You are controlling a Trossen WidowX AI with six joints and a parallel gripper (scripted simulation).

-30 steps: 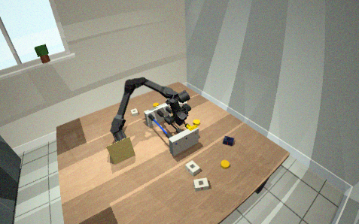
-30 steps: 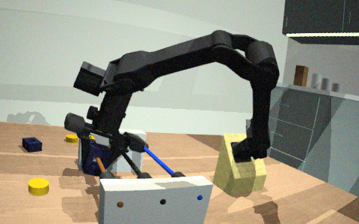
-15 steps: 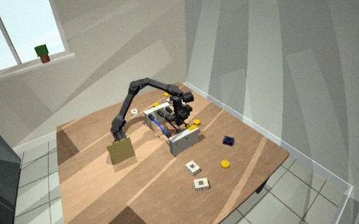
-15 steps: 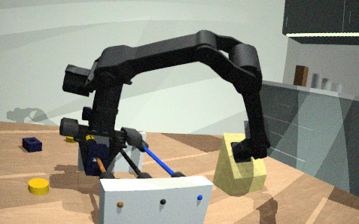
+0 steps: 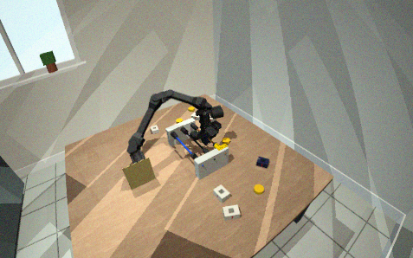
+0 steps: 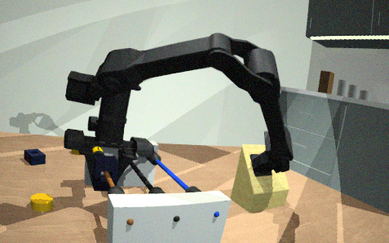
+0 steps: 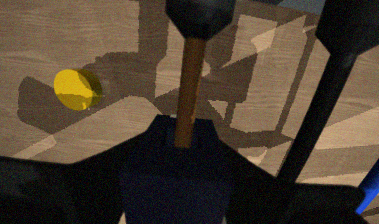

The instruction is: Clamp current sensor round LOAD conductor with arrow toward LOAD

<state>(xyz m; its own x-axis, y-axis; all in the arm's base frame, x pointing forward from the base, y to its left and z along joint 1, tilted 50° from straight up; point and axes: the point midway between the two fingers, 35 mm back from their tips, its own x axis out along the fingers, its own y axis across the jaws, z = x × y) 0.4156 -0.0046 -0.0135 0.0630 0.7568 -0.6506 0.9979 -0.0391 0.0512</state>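
Note:
A dark navy current sensor [image 6: 100, 177] [image 7: 175, 197] is at the orange-brown conductor [image 6: 108, 179] [image 7: 191, 80], which runs into a notch at its top edge in the wrist view. My gripper [image 6: 107, 165] [image 7: 181, 139] is shut on the sensor, one finger on each side. The fingers hide much of the sensor. I cannot tell whether its jaw is latched, and I see no arrow. A small yellow tag [image 6: 97, 150] with a dark mark shows just above the sensor; I cannot read it.
A black conductor [image 7: 320, 110] and a blue one [image 6: 172, 174] [image 5: 183, 145] run alongside, between two white end panels [image 5: 211, 164] [image 6: 166, 205]. A yellow disc [image 7: 72, 90] and another navy block [image 5: 262, 162] [image 6: 34, 156] lie on the table. A yellowish block [image 5: 138, 174] [image 6: 241, 192] stands by the arm's base.

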